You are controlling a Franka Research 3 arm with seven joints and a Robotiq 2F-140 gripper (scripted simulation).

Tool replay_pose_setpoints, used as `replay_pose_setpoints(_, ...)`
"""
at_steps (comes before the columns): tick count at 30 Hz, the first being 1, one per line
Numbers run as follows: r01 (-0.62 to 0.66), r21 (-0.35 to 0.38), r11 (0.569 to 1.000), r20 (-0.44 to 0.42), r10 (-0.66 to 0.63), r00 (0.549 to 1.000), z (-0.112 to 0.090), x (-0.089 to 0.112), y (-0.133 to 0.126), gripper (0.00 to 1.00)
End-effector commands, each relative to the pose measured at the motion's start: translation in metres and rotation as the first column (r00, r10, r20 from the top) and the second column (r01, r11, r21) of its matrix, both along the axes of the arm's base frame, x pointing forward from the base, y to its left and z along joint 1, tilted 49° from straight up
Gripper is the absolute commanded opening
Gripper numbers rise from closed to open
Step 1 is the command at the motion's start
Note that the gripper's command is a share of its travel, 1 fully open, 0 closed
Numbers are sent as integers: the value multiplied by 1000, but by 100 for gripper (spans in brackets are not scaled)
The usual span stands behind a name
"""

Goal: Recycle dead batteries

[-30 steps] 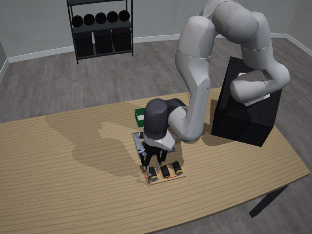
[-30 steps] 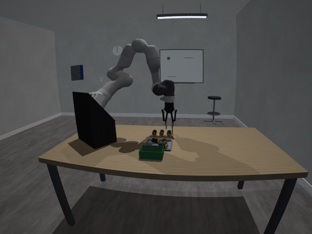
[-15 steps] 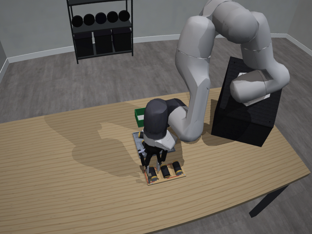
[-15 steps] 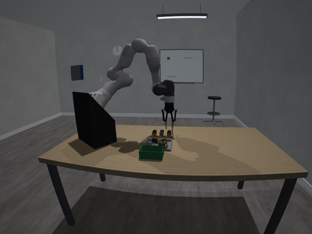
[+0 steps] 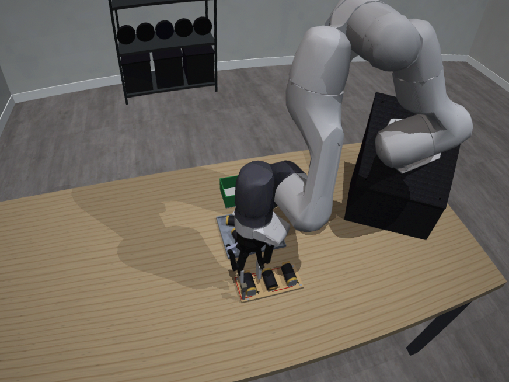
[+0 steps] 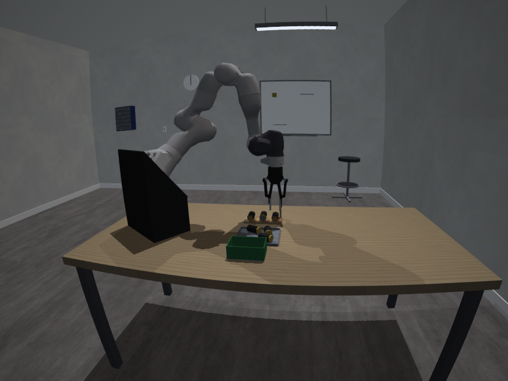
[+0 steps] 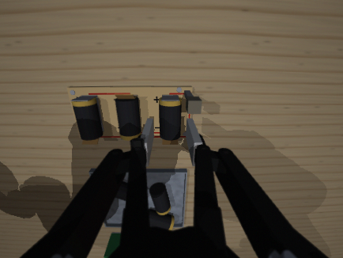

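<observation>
A small wooden holder board on the table carries three black batteries with yellow bands, seen in the wrist view at left, middle and right. A small grey block sits at the board's corner and looks unlit. My gripper points straight down with its fingers partly open, one on each side of the right battery with a gap on both sides. It also shows in the top and exterior views. More batteries lie on a grey tray behind the board. The green recycling box stands upright beyond the tray.
A large black slanted box stands on the table's right part, under the arm's base. A dark shelf unit stands on the floor far behind the table.
</observation>
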State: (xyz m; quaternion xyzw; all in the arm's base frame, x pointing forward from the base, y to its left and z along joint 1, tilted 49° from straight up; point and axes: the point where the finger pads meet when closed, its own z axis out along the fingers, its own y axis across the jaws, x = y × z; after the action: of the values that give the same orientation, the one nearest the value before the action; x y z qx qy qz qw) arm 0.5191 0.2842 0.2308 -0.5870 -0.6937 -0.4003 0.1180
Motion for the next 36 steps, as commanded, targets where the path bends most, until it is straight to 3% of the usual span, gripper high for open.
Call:
replay_pose_setpoints(1,3,1,1000,1,-3,1000,0,0,0,29)
replay_pose_setpoints(36,3,1,1000,1,-3,1000,-6,3,6,29)
